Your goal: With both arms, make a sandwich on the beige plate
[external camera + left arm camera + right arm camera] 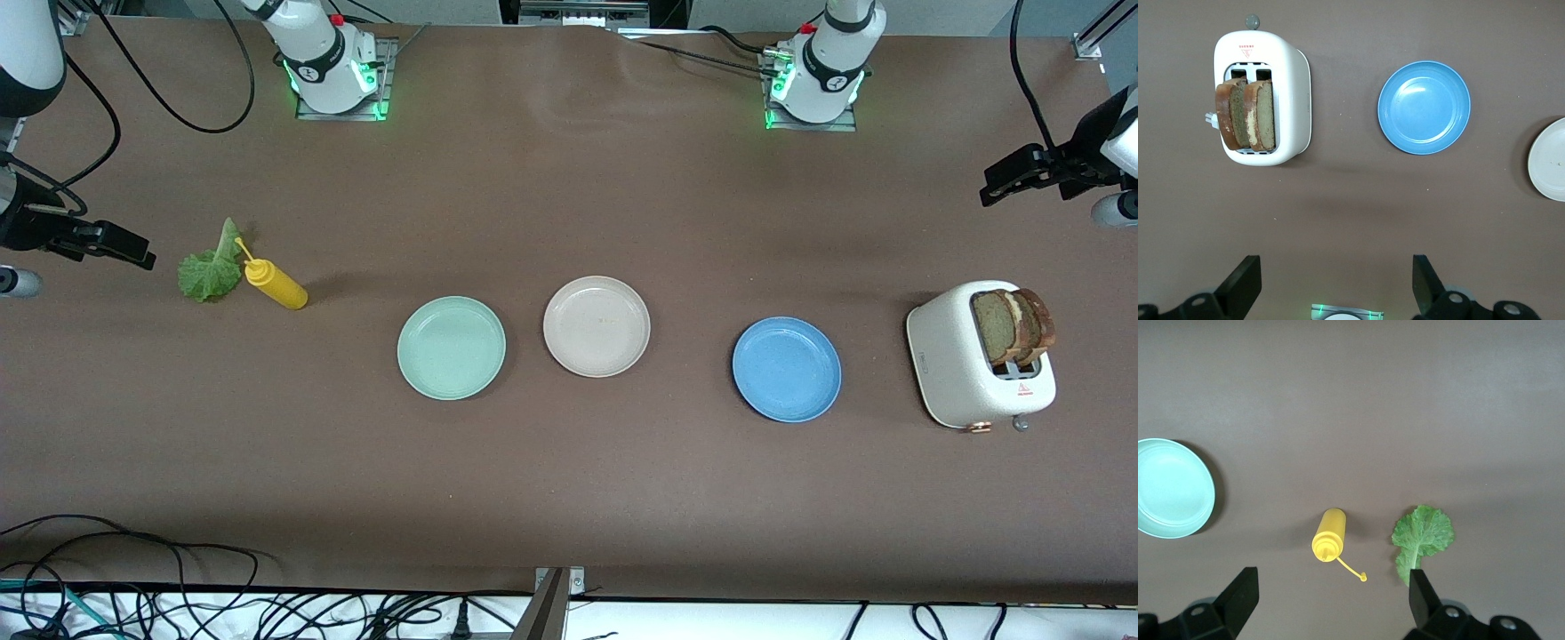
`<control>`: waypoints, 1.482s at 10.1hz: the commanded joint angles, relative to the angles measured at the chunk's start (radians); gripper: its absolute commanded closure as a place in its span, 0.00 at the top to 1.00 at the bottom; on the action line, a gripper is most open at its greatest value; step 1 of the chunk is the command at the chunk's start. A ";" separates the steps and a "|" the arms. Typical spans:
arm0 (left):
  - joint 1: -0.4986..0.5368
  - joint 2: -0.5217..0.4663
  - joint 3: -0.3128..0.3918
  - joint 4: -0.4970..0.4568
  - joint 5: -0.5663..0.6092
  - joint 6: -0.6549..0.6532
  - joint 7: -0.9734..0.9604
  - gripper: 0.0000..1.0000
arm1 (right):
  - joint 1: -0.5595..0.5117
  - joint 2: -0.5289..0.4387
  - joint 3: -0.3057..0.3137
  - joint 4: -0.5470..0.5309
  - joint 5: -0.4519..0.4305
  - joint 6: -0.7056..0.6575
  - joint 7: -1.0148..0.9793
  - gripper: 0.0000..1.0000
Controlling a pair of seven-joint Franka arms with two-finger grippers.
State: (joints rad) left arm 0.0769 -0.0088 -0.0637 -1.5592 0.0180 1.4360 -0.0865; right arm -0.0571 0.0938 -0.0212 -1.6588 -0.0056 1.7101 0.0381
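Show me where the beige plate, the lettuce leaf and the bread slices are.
beige plate [596,326], front view, bare middle of the plate.
lettuce leaf [210,271], front view, broad ruffled part of the leaf.
bread slices [1248,115], left wrist view, on the slices standing in the toaster.

Brown table [569,498]; black cables [133,604] along its edge.

Lab: bolted arm bases [336,84], loose cables [178,613].

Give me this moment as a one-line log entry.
beige plate: empty | bread: in toaster | left gripper: open | right gripper: open
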 commanded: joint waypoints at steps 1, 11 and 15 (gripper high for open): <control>0.004 -0.013 -0.004 -0.009 0.025 -0.006 -0.006 1.00 | -0.007 -0.005 0.004 0.005 -0.010 -0.014 -0.004 1.00; 0.015 -0.011 -0.004 -0.009 0.025 -0.005 0.001 1.00 | -0.009 -0.005 0.004 0.005 -0.008 -0.026 -0.003 1.00; 0.020 -0.011 -0.004 -0.009 0.025 -0.005 0.005 1.00 | -0.009 -0.005 0.004 0.005 -0.008 -0.026 -0.009 1.00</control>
State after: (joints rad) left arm 0.0913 -0.0088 -0.0615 -1.5592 0.0181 1.4360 -0.0865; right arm -0.0592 0.0938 -0.0215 -1.6588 -0.0057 1.6986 0.0381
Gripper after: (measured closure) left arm 0.000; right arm 0.000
